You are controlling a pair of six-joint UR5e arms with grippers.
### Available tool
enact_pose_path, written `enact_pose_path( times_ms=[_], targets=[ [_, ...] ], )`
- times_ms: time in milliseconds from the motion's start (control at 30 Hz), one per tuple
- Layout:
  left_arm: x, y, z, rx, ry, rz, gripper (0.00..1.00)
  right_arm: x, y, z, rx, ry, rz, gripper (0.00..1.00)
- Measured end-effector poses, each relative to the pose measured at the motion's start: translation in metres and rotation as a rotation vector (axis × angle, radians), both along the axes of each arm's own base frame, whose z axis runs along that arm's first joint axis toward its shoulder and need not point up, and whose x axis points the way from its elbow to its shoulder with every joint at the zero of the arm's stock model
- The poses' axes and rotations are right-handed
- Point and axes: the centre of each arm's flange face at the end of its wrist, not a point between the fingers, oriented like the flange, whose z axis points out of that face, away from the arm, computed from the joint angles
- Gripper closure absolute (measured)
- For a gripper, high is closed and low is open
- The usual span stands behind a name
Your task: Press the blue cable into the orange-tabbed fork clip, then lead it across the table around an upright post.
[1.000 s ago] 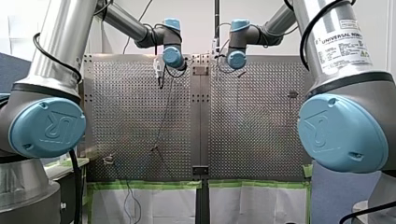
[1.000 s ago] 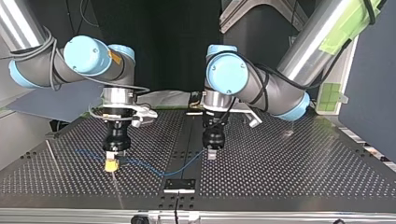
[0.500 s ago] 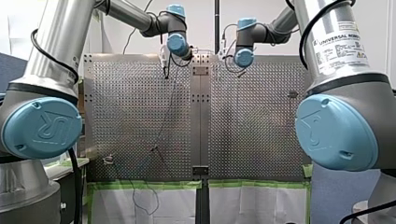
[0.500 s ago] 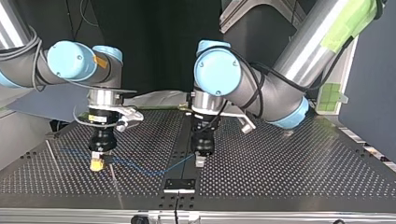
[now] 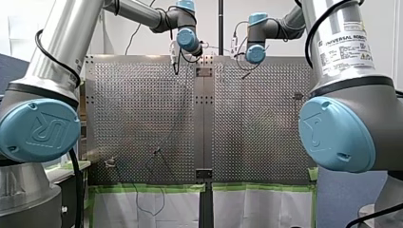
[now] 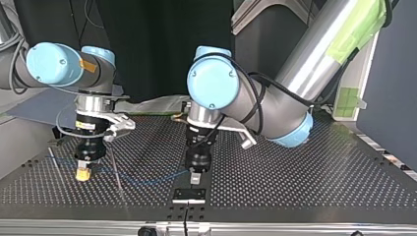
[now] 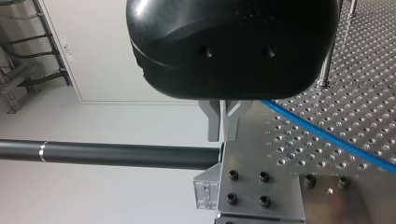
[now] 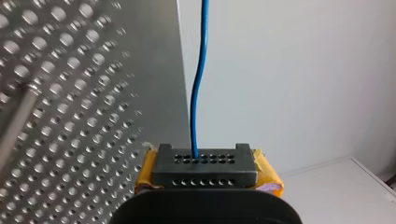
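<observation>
My right pincer (image 8: pixel 205 163) is clamped on the blue cable (image 8: pixel 192 112), which runs low over the worktop (image 6: pixel 295 182) toward my left pincer (image 7: pixel 223 133) at 3 o'clock in the top view, whose fingers are pressed together. I see the orange-tabbed clip at my right pincer; seating and rounding the post (image 6: pixel 116 169) both look undone.

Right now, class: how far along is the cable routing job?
Done: nothing confirmed; the orange-tabbed clip doesn't clearly show cable seated in it. In hand: my right gripper holds the blue cable, which runs toward my left gripper, low over the table. Left, apparently: clipping it and rounding an upright post.
</observation>
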Motion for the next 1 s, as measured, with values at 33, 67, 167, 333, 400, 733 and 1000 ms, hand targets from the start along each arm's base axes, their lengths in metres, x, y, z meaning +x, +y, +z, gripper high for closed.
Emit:
enact_pose_path(
  times_ms=[33, 67, 167, 333, 400, 733, 1000],
  targets=[
    [0.001, -0.004, -0.001, 0.004, 0.005, -0.004, 1.00, -0.002, -0.001, 0.001, -0.001, 0.000, -0.003, 1.00],
    [0.002, -0.006, -0.002, 0.008, 0.009, -0.006, 1.00, -0.004, -0.001, 0.002, -0.001, -0.001, -0.007, 1.00],
    [0.004, -0.015, -0.007, 0.024, 0.025, -0.015, 1.00, -0.013, -0.006, 0.004, 0.000, -0.001, -0.022, 1.00],
    [0.007, -0.028, -0.012, 0.039, 0.045, -0.030, 1.00, -0.026, -0.015, 0.004, 0.002, 0.000, -0.047, 1.00],
    [0.008, -0.035, -0.015, 0.050, 0.051, -0.036, 1.00, -0.032, -0.018, 0.004, 0.002, 0.001, -0.058, 1.00],
    [0.013, -0.067, -0.037, 0.102, 0.107, -0.062, 1.00, -0.057, -0.036, 0.007, -0.005, -0.002, -0.099, 1.00],
    [0.015, -0.093, -0.056, 0.127, 0.143, -0.092, 1.00, -0.070, -0.046, 0.016, -0.024, -0.004, -0.106, 1.00]
  ],
)
